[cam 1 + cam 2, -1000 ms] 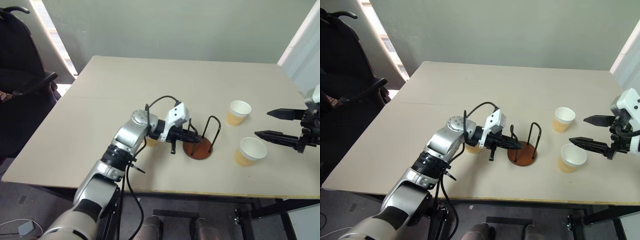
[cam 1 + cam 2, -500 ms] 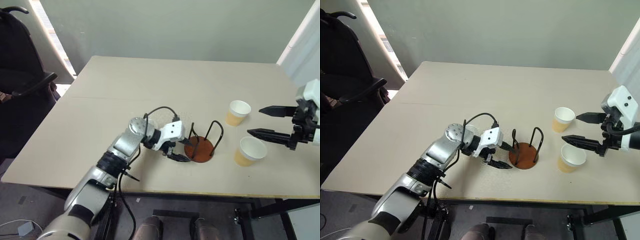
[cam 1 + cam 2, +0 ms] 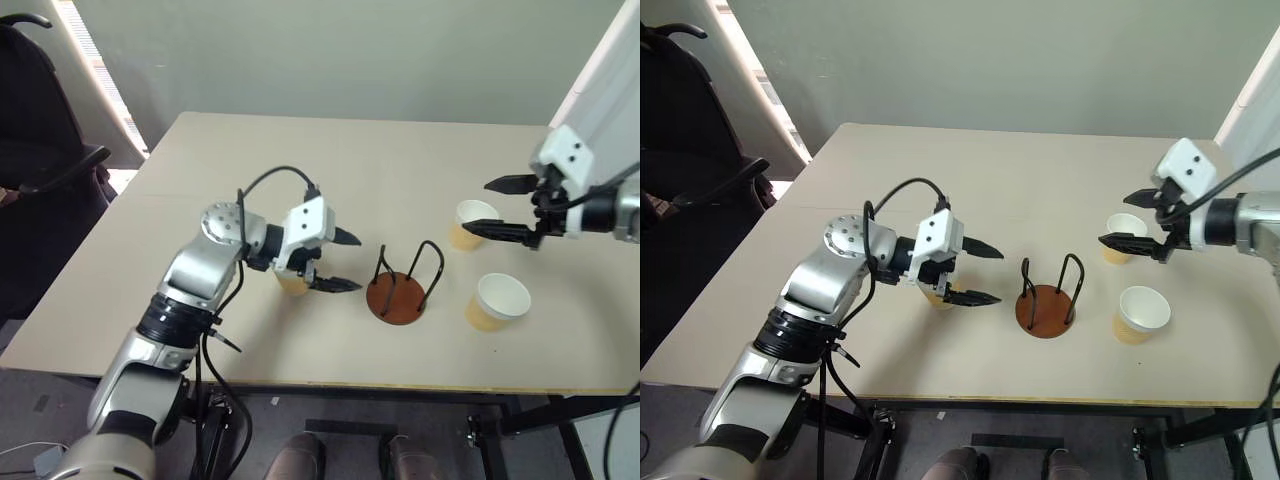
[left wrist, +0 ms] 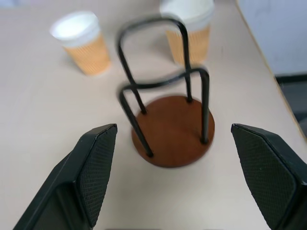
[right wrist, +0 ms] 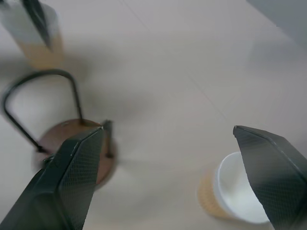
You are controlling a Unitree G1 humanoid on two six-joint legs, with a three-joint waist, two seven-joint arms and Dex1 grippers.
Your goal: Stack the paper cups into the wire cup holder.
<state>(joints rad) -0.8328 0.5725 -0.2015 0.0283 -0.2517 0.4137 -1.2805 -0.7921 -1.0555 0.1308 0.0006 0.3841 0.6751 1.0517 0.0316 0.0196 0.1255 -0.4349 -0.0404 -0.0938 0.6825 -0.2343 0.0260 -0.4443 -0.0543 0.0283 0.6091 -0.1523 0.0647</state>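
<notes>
Beige laminate worktop (image 3: pixel 300 170) carries all items of the task. Wire cup holder (image 3: pixel 397 296) stands upright near the front edge, roughly midway across, its reddish-brown disc base flat on the surface and its two black wire loops rising from it; the base is bare, no cup seated in it. Three paper cups are present, all upright and mouth up. One cup (image 3: pixel 292 284) stands to the robot's left of the holder, partly hidden behind the left hand (image 3: pixel 341 261). That hand is released, its two black fingers spread wide and pointing toward the holder, nothing between them; the wrist view places the holder between its fingertips at a distance, not touching. Second cup (image 3: pixel 473 223) stands on the robot's right of the holder, further back on the worktop. Third cup (image 3: pixel 498 302) stands just in front of it, nearer the front edge; the two are close but apart. Right hand (image 3: pixel 490 207) is above the rear right-side cup, fingers spread wide, gripping nothing; contact with that cup cannot be confirmed. Dark chair (image 3: pixel 40 120) stands off the worktop's left side.
</notes>
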